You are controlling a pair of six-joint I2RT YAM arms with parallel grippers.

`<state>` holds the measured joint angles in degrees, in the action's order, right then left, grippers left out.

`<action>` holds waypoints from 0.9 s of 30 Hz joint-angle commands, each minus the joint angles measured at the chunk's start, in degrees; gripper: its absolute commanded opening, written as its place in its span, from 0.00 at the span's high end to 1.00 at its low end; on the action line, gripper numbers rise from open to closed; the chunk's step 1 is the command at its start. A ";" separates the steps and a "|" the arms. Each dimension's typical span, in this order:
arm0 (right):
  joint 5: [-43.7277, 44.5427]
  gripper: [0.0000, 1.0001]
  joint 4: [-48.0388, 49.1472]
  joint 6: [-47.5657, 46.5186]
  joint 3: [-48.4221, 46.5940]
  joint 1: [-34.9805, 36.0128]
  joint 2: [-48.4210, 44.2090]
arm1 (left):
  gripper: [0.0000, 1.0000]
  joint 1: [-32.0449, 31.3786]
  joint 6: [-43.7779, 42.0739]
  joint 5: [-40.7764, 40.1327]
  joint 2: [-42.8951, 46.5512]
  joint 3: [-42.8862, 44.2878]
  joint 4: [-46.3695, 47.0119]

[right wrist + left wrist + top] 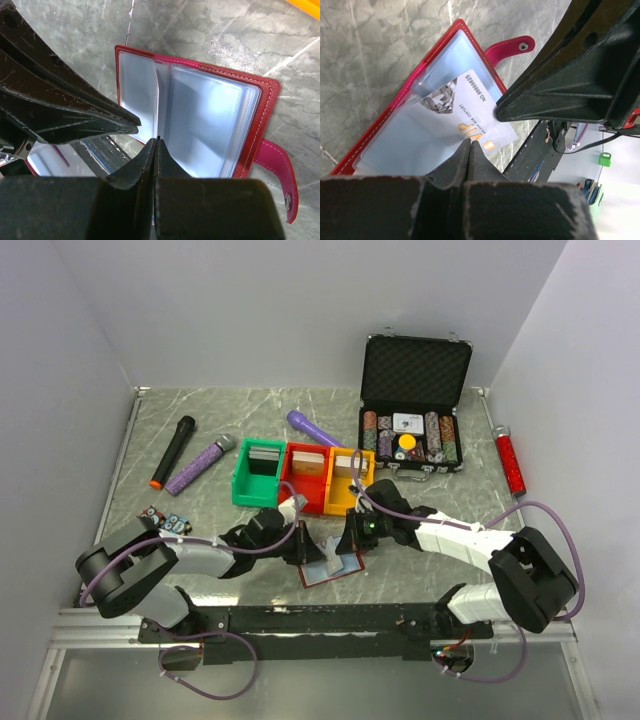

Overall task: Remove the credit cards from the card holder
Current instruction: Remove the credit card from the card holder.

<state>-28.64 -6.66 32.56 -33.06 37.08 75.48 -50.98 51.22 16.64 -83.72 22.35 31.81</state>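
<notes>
Card holder (330,565) open on table (400,585), near-edge centre. Left gripper (470,145) clamped on VIP card (470,105), partly out of sleeve (405,140). Right gripper (156,142) closed, pinching sleeve leaf (157,100). 0 cards seen fully out; pull remains.

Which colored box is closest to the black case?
The yellow bin, at the right end of the row, beside the case. The red bin is in the middle, the green bin farthest.

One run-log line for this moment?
card holder open on table | left pincer shut on VIP card | right pincer shut on inner sleeve
</notes>
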 commanded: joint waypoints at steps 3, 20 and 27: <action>-1.06 0.98 2.17 0.14 -0.78 -0.43 0.19 | 0.99 -0.35 -1.39 -0.47 -0.47 2.70 -1.84; -1.33 0.94 2.70 0.40 -0.60 -0.34 0.63 | 0.99 -0.26 -1.30 -1.44 -2.76 3.58 -5.62; -1.68 0.80 2.70 0.40 -0.69 -0.34 0.81 | 0.99 -0.26 -1.39 -1.18 -4.61 4.37 -6.15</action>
<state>-29.65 -5.91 33.23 -33.06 37.08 76.01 -50.98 50.98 15.22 -87.50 25.17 25.43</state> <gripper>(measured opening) 0.171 0.020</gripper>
